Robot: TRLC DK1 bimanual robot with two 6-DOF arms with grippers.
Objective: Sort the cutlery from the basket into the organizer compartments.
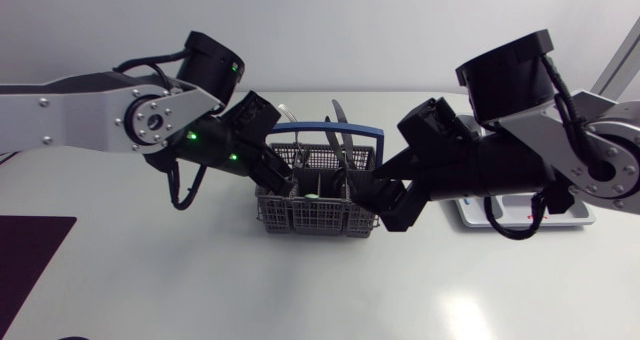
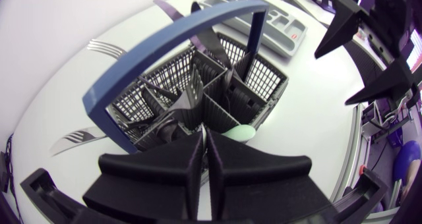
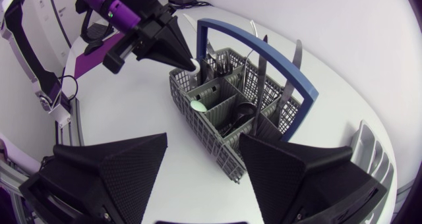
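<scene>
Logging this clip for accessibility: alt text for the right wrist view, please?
Open right end effector faces a grey basket of cutlery with a blue handle; the left end effector sits shut at its far corner.

No legible text, labels, numbers or signs anywhere.

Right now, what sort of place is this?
Probably a robotics lab bench, not a kitchen: left arm and right arm reach over a white table that holds a cutlery basket and an organizer.
</scene>
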